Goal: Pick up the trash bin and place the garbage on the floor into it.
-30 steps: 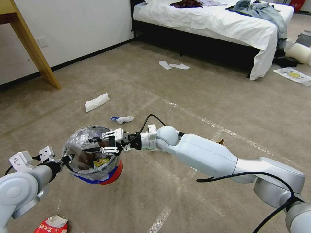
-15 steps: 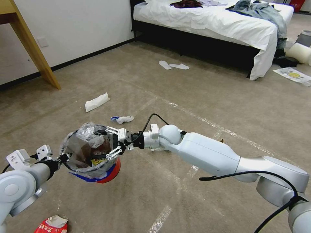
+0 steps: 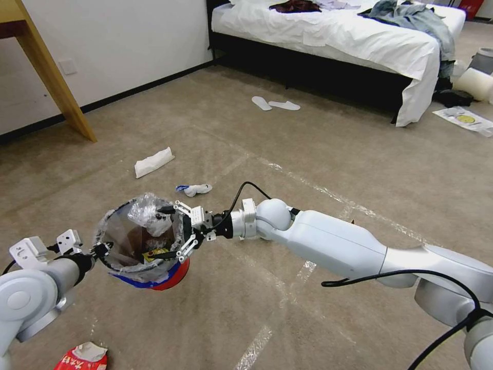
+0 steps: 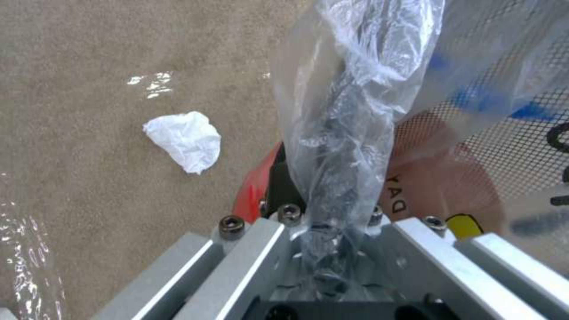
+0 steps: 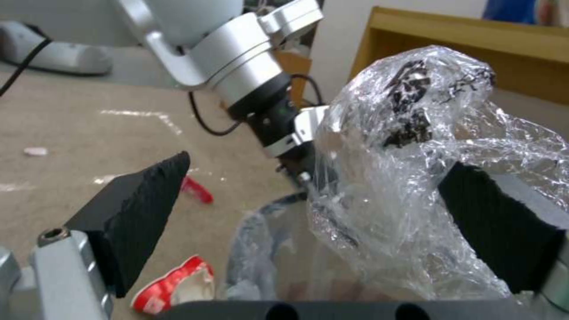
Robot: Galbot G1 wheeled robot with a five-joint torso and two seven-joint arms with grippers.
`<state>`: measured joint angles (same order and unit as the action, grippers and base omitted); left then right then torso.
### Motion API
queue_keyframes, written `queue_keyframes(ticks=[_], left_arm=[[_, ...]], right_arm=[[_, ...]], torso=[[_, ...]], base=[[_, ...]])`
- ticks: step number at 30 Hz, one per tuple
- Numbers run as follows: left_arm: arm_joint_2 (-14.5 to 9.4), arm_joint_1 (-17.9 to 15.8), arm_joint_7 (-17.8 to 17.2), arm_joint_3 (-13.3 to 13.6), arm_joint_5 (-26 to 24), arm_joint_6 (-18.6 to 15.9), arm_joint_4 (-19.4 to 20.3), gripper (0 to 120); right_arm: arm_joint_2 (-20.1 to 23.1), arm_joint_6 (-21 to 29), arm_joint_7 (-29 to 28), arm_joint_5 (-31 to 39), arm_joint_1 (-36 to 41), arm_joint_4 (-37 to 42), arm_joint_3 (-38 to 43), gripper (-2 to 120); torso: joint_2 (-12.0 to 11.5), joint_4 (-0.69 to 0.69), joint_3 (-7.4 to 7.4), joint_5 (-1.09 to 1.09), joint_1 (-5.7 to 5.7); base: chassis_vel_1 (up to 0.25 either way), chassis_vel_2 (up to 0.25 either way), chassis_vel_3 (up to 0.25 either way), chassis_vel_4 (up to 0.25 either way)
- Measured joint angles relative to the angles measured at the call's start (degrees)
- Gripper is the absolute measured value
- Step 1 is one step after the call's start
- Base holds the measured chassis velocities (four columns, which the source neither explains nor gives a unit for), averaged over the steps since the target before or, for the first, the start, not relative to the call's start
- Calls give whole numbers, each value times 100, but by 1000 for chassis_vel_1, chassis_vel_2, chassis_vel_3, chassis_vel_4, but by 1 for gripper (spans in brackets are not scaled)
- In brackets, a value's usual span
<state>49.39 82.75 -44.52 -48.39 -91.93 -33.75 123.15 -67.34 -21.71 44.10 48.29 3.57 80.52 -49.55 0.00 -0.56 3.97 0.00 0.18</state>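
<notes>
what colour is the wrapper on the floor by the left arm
Red with white inside, the wrapper lies on the floor; head view shows it best.

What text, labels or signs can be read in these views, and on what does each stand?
"DA": partial letters seen upside down through the liner, inside the trash bin that the left gripper holds.
Red wrapper on the floor: white characters, too small to read.
Yellow label inside the bin: unreadable.
</notes>
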Motion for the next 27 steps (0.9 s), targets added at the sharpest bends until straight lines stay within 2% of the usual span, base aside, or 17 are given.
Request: queue_keyframes(ticks=[9, 14, 16, 27], left_arm=[[75, 36, -2, 5, 94, -21, 49, 1], [117, 49, 0, 19, 153, -34, 53, 1], [183, 41, 5, 28, 176, -37, 87, 1], [311, 115, 39, 29, 283, -67, 151, 1]], right_arm=[[-197, 19, 134, 157, -567, -35, -680, 100], [-275, 40, 238, 302, -1042, -16, -1143, 100], [-368, 53, 335, 403, -1489, -22, -1516, 100], [-629, 78, 545, 573, -2221, -281, -1873, 100]], torso=[[0, 1, 0, 0, 0], [0, 0, 0, 0, 0], [0, 0, 0, 0, 0], [0, 0, 0, 0, 0]], base=[[0, 0, 0, 0], [0, 0, 0, 0], [0, 0, 0, 0], [0, 0, 0, 0]])
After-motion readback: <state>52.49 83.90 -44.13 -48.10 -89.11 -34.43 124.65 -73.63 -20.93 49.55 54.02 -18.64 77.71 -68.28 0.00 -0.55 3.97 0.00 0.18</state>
